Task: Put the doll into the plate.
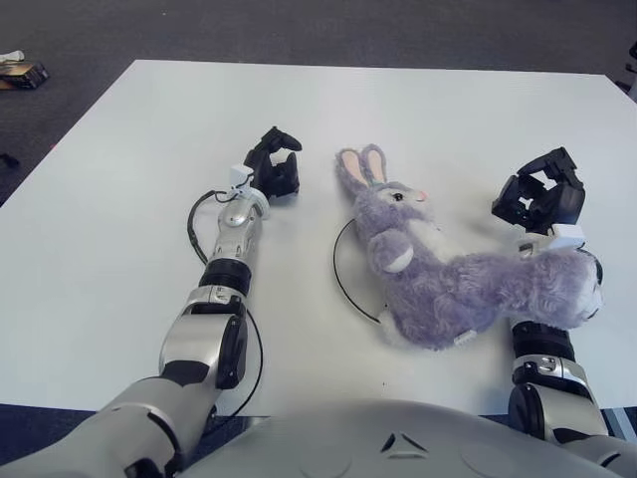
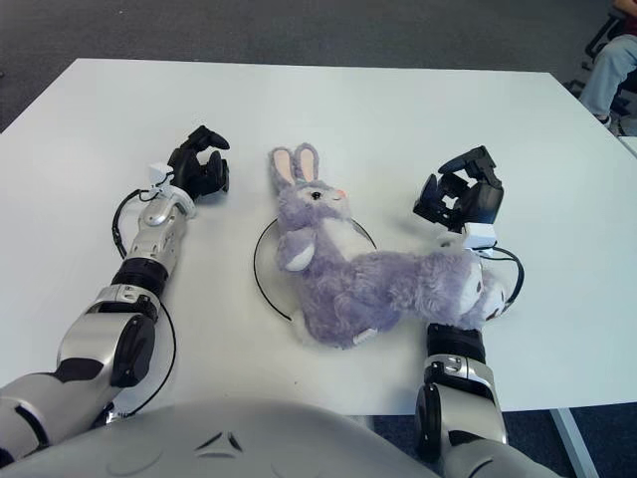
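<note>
The doll hides most of the plate and part of the right forearm.

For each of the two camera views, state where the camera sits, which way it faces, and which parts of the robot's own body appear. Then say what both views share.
Left eye view: on the head, facing forward and down at the white table; shows both arms, the left hand, the right hand and the torso's top edge.
Right eye view: slightly to the right, same aim; the same body parts show, shifted leftward.
Shared: the purple rabbit doll lying over the plate, its legs draped on the right forearm, with both hands holding nothing.
</note>
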Tool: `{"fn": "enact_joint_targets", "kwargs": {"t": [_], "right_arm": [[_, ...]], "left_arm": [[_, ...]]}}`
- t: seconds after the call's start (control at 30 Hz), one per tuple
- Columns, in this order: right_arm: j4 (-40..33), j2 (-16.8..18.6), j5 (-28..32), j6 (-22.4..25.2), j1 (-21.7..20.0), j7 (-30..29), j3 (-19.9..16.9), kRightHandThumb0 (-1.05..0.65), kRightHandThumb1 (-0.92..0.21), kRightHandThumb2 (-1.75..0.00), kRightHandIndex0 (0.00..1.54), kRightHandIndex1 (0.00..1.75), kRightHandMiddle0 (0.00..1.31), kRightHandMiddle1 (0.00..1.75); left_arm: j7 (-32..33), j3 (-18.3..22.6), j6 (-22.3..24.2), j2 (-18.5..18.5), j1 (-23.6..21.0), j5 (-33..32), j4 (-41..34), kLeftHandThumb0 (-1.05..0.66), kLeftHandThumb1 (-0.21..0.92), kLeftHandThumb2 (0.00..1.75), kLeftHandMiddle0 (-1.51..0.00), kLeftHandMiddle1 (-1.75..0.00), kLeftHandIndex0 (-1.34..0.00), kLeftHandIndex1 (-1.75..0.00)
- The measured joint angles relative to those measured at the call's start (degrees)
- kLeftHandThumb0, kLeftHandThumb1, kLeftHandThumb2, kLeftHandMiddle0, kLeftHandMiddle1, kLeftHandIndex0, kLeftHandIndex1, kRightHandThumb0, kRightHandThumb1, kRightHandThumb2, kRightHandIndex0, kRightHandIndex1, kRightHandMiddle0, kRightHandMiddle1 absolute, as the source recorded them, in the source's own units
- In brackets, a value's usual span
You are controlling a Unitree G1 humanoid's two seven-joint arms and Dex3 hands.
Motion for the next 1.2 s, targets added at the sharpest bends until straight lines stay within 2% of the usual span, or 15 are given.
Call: {"fn": "enact_joint_targets", "kwargs": {"t": [0.17,0.53,0.77,0.97,1.2], "right_arm": [[-0.8,0.01,0.39,0.69,0.4,0.51,-0.31,-0.53,-0.19,-1.47,1.33,1.75,0.72,1.75],[-5.08,0.19,0.69,7.01,2.36,1.35,-0.01,-0.51,-0.23,-1.43,1.33,1.75,0.69,1.75],[-9.13,0.69,3.07,16.65,3.81,2.16,0.04,-0.49,-0.28,-1.36,1.31,1.75,0.64,1.75],[-13.92,0.58,6.46,29.09,5.68,6.0,0.67,-0.47,-0.35,-1.28,1.29,1.75,0.59,1.75],[-17.69,-0.01,8.96,36.77,6.55,10.17,0.83,-0.46,-0.39,-1.23,1.29,1.75,0.55,1.75]], "left_arm": [[0.01,-1.03,1.81,-0.12,2.49,0.02,-4.16,-0.45,0.4,1.21,-1.32,-1.75,-0.55,-1.75],[0.47,-2.88,4.46,-0.33,6.25,0.39,-10.79,-0.46,0.39,1.23,-1.31,-1.75,-0.56,-1.75],[1.02,-3.29,4.65,-0.28,7.16,1.12,-12.5,-0.46,0.39,1.23,-1.31,-1.75,-0.56,-1.75],[1.75,-3.38,4.29,-0.33,7.46,1.27,-13.14,-0.46,0.39,1.23,-1.31,-1.75,-0.56,-1.75],[2.69,-3.38,4.12,-0.21,7.94,1.45,-13.83,-0.46,0.39,1.23,-1.31,-1.75,-0.56,-1.75]]}}
